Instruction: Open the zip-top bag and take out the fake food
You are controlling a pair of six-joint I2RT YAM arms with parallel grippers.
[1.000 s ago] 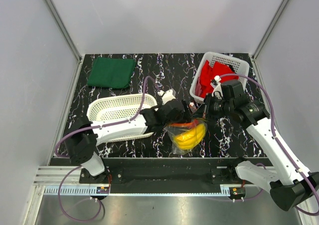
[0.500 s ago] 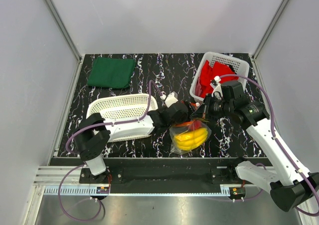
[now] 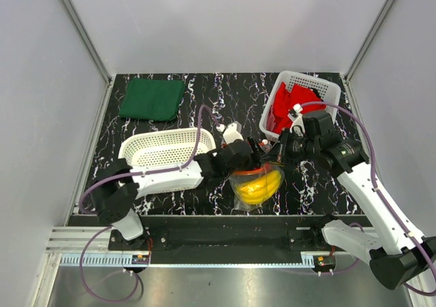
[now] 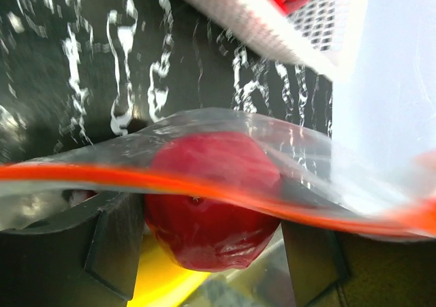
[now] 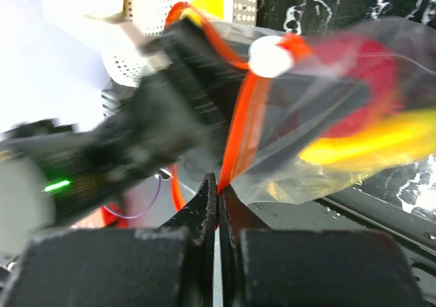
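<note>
Worktop: black, white marble veining.
Cloth at far left: plain dark green.
Left basket and right basket: white, fine perforated mesh.
Cloth in right basket: bright red.
Zip-top bag: clear, glossy. Zip strip: orange-red.
Inside bag I see red round fruit and yellow banana bunch.
Right fingers: black.
Arm shells: white, joints black. Cables: purple.
</note>
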